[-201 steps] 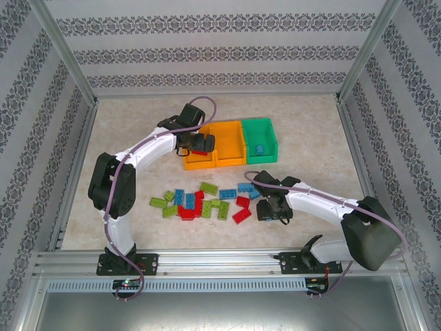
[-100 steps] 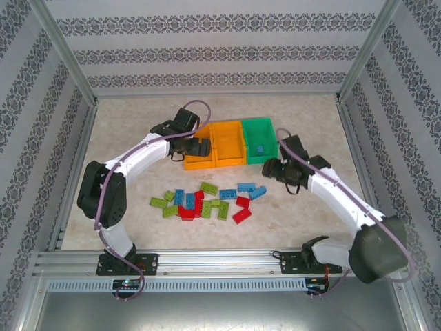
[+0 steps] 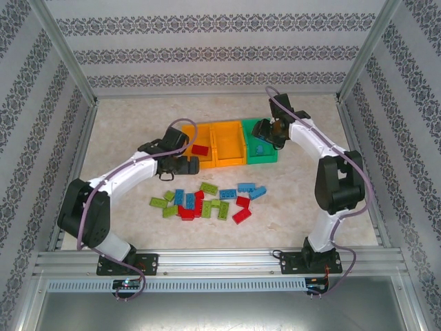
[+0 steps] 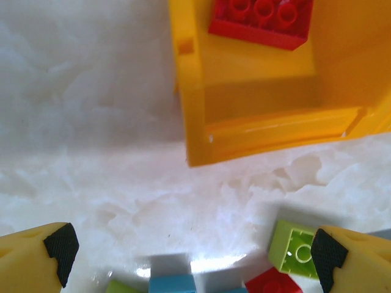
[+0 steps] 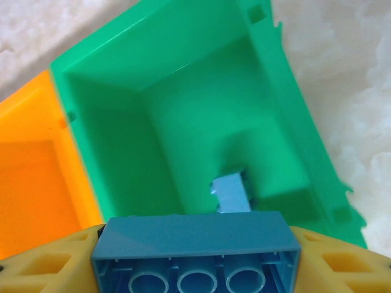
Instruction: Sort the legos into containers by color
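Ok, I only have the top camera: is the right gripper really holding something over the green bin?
Observer: Yes. The right gripper is shut on a blue brick, hollow underside toward the wrist camera, above the green bin.
Operator: And the left gripper?
Observer: The left gripper is wide open with nothing between its fingers, over the table near the orange bin's corner.
Operator: The red brick in there?
Observer: The red brick lies studs down.

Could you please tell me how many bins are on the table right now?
3, side by side: the left orange bin, the middle orange bin, and the green bin on the right. None appears hidden.
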You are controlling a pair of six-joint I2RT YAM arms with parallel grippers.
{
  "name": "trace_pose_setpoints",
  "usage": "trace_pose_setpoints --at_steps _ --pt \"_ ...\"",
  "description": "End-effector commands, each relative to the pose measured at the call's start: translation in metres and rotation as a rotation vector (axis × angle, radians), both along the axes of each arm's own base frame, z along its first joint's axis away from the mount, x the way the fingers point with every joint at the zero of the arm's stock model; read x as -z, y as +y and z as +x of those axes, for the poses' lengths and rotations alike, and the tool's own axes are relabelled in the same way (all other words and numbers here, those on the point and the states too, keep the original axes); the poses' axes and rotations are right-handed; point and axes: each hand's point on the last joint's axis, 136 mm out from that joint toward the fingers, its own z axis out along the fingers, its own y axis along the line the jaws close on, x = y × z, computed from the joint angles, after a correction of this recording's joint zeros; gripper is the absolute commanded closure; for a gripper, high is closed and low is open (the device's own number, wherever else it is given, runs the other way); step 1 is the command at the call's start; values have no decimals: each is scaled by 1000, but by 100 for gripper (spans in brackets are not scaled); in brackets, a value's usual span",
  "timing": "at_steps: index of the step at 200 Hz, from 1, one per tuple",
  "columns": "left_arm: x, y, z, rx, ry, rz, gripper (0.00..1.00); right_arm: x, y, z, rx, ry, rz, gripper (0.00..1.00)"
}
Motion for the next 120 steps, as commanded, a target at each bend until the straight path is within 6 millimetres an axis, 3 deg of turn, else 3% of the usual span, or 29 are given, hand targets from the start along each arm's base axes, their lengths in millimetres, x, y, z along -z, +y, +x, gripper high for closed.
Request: trace_pose_setpoints --at_steps 1,31,70,120 --pt "-2 8 -11 -66 16 -30 1 2 -6 12 43 15 -16 39" --pt "4 -13 -21 -8 54 -81 3 16 -3 20 41 51 -18 39" --pt "4 -43 -25 144 40 -49 3 27 -2 19 41 76 -17 31" --pt "15 -73 -32 278 93 -31 5 25 -1 18 52 72 -6 25"
